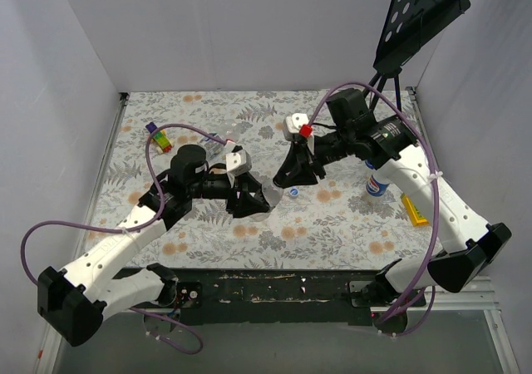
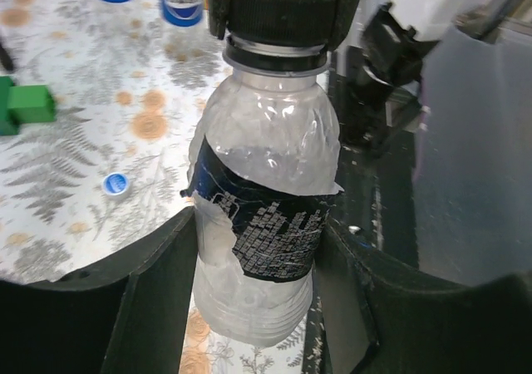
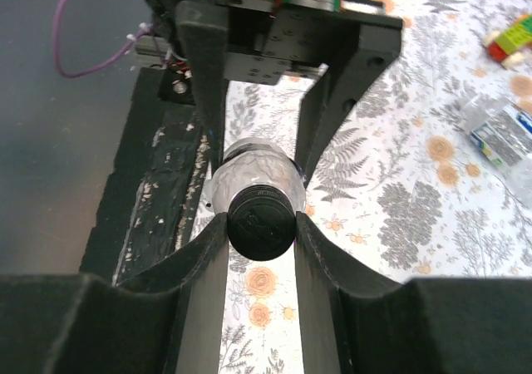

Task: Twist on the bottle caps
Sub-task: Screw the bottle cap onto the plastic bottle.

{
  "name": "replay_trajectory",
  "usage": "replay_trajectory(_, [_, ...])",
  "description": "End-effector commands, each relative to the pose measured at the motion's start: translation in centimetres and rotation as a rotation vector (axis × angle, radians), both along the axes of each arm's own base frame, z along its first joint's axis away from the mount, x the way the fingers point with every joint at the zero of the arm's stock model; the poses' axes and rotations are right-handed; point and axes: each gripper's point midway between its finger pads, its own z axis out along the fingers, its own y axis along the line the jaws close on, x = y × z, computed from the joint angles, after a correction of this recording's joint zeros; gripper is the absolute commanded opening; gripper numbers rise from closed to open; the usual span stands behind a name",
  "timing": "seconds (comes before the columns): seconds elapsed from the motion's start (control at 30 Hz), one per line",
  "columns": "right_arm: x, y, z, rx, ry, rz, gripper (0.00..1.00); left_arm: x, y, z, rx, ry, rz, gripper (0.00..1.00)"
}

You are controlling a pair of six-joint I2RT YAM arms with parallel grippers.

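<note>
My left gripper (image 2: 258, 228) is shut on the body of a clear bottle (image 2: 266, 141) with a torn dark label, held above the table. A black cap (image 2: 278, 12) sits on its neck. In the right wrist view my right gripper (image 3: 260, 224) is shut on that black cap (image 3: 262, 212), one finger against each side. From above, the left gripper (image 1: 249, 199) and right gripper (image 1: 289, 174) meet at mid-table and partly hide the bottle. A loose blue cap (image 1: 293, 193) lies on the cloth beside them, and it shows again as the blue cap (image 2: 115, 184) in the left wrist view.
A labelled bottle (image 1: 376, 183) stands at the right, next to a yellow object (image 1: 414, 209). A clear bottle (image 1: 218, 140) lies at the back left near multicoloured toy blocks (image 1: 158, 137). A green block (image 2: 25, 104) lies on the flowered cloth. A music stand (image 1: 416, 17) rises at the back right.
</note>
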Motion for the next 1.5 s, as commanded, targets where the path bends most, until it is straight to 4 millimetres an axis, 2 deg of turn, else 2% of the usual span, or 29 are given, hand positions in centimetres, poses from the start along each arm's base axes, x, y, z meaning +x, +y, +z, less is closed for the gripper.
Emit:
replay_trajectory(0.0, [1.9, 0.4, -0.2, -0.049, 0.07, -0.213, 0.01, 4.2, 1.4, 3.5, -0.076, -0.137, 0.303, 0.0])
replay_trajectory(0.13, [4.6, 0.5, -1.9, -0.125, 0.172, -0.466, 0.01, 6.1, 2.2, 4.8, -0.11, -0.199, 0.495, 0.0])
replay_trajectory(0.27, [7.2, 0.0, -4.7, -0.222, 0.3, -0.721, 0.01, 6.6, 1.3, 4.9, -0.072, -0.305, 0.648, 0.0])
replay_trajectory(0.4, [8.1, 0.5, -5.5, -0.176, 0.41, -0.848, 0.01, 6.8, 0.2, 4.9, -0.085, -0.362, 0.758, 0.0])
replay_trajectory(0.53, [9.9, -0.6, -7.6, -0.23, 0.407, -1.004, 0.01, 7.5, -0.6, 4.1, -0.077, -0.382, 0.853, 0.0])
replay_trajectory(0.6, [10.5, -0.9, -8.0, -0.233, 0.398, -1.05, 0.01, 7.7, -1.0, 3.5, -0.058, -0.4, 0.912, 0.0])
replay_trajectory(0.7, [10.8, -0.7, -7.6, -0.198, 0.395, -1.057, 0.01, 8.0, -1.1, 2.4, -0.042, -0.386, 0.984, 0.0])
replay_trajectory(0.9, [10.1, -0.1, -3.7, -0.091, 0.357, -0.94, 0.01, 7.1, -1.0, 0.9, -0.015, -0.298, 0.907, 0.0])
replay_trajectory(0.97, [9.5, -0.1, -2.5, -0.071, 0.324, -0.85, 0.13, 6.6, -1.0, 0.1, -0.018, -0.234, 0.817, 0.0])
replay_trajectory(1.07, [8.8, -0.2, -1.0, -0.056, 0.27, -0.743, 0.39, 5.6, -1.0, -0.5, -0.041, -0.136, 0.655, 0.0])
replay_trajectory(1.17, [8.5, -0.9, -0.3, -0.067, 0.226, -0.7, 0.54, 4.6, -1.1, -0.7, -0.043, -0.08, 0.514, 0.0])
replay_trajectory(1.27, [8.1, -1.0, 0.4, -0.055, 0.201, -0.647, 0.65, 3.3, -1.4, -0.7, -0.039, -0.049, 0.394, 0.0])
replay_trajectory(1.47, [7.1, -1.2, 1.8, 0.002, 0.149, -0.511, 0.67, 1.2, -1.7, 0.6, -0.103, -0.018, 0.203, 0.0])
